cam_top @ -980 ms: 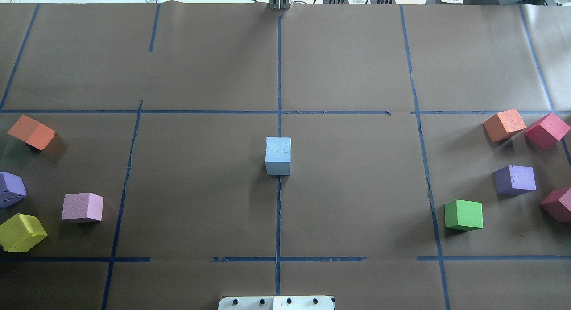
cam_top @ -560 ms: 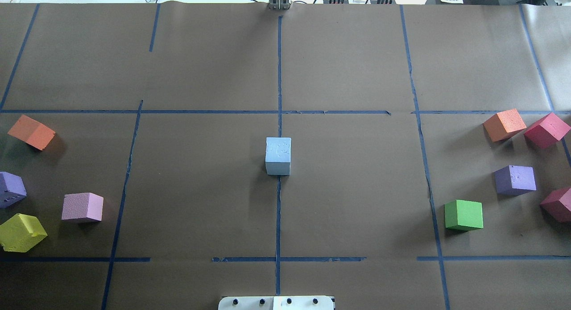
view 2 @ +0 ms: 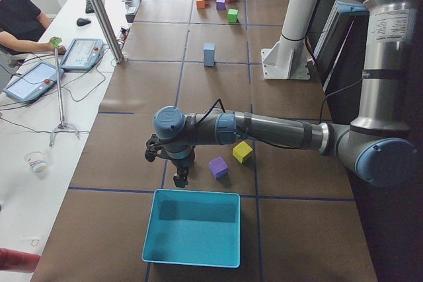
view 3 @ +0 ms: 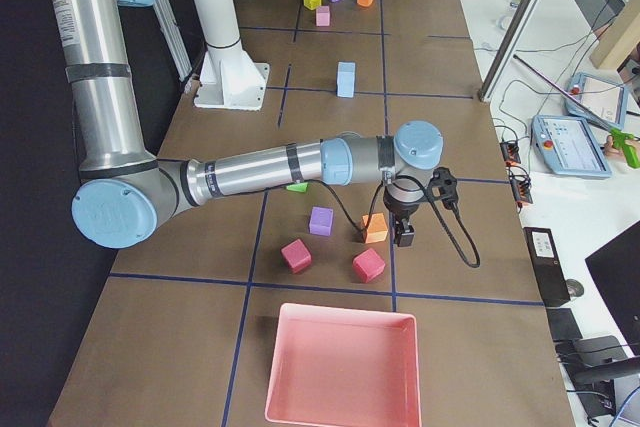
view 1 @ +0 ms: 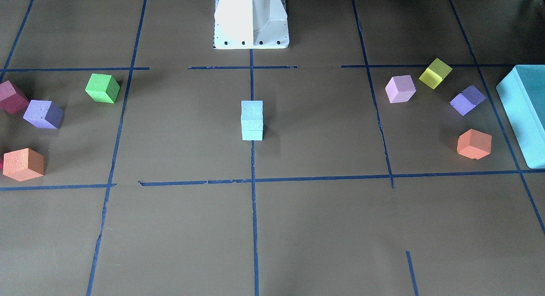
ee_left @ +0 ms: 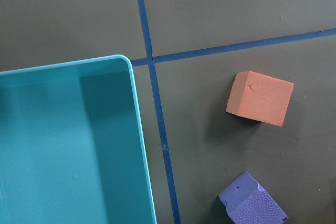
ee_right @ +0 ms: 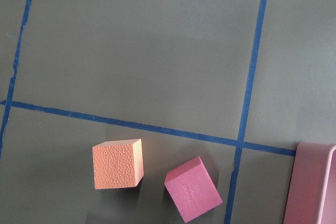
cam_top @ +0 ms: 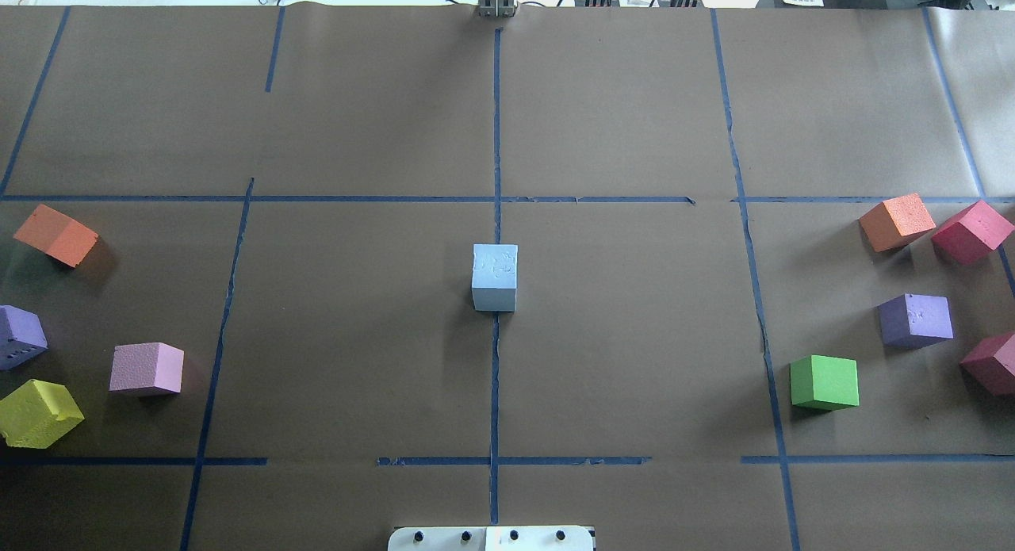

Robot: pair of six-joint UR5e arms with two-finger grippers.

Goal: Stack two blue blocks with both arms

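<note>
- From overhead the blue blocks [cam_top: 495, 277] read as a single cube on the centre tape line. The side views show them [view 2: 209, 54] as a column at mid-table, one on the other
- The front-facing camera shows a faint seam across that column [view 1: 252, 120]
- Only the side cameras catch my arms; the overhead and front-facing views leave them out of frame
- The left gripper [view 2: 180, 177] hangs just by the rim of the turquoise box [view 2: 198, 192], well apart from the stack; I cannot tell how its jaws stand
- The right gripper [view 3: 404, 237] hangs just beside an orange cube [view 3: 375, 228], short of the pink tray [view 3: 350, 310]; I cannot judge its jaws either
- The fingers lie outside both wrist views, and the right wrist view cuts the tray off at its edge
</note>
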